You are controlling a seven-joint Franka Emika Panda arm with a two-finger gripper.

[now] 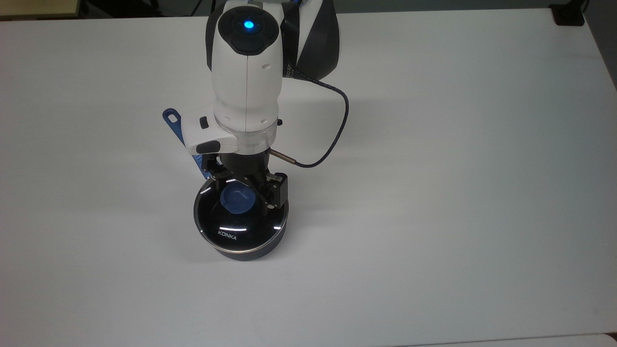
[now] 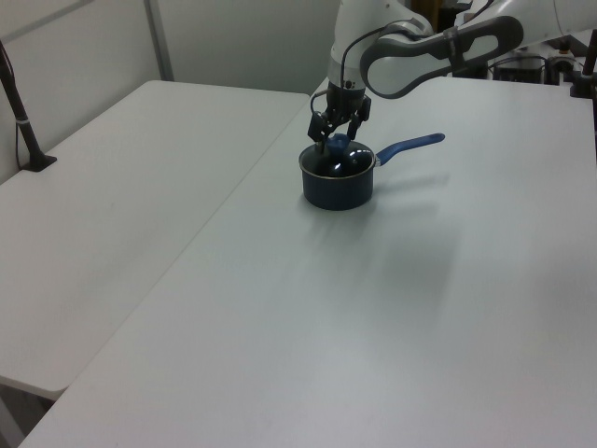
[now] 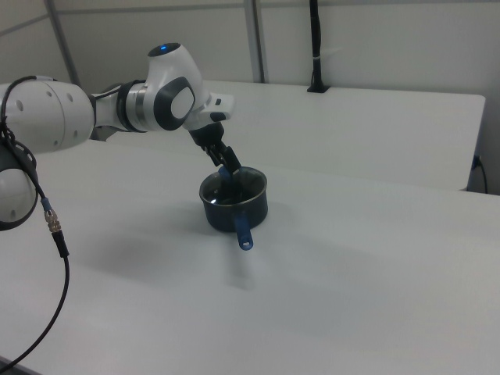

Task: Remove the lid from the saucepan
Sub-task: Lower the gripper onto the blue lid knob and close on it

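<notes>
Hovering my gripper (image 1: 242,192) mid-frame, fingers spread around the blue knob; the lid (image 1: 239,219) sits on the saucepan (image 2: 337,188), so gripping and lifting remain.

Near the top view's centre, the lid (image 1: 240,219) is clear glass over black, metal-rimmed, with white "KONKA" lettering and a blue knob (image 1: 237,199). The saucepan (image 2: 338,186) is dark blue-grey with a blue handle (image 2: 410,145). The desk (image 1: 458,193) is white.
</notes>
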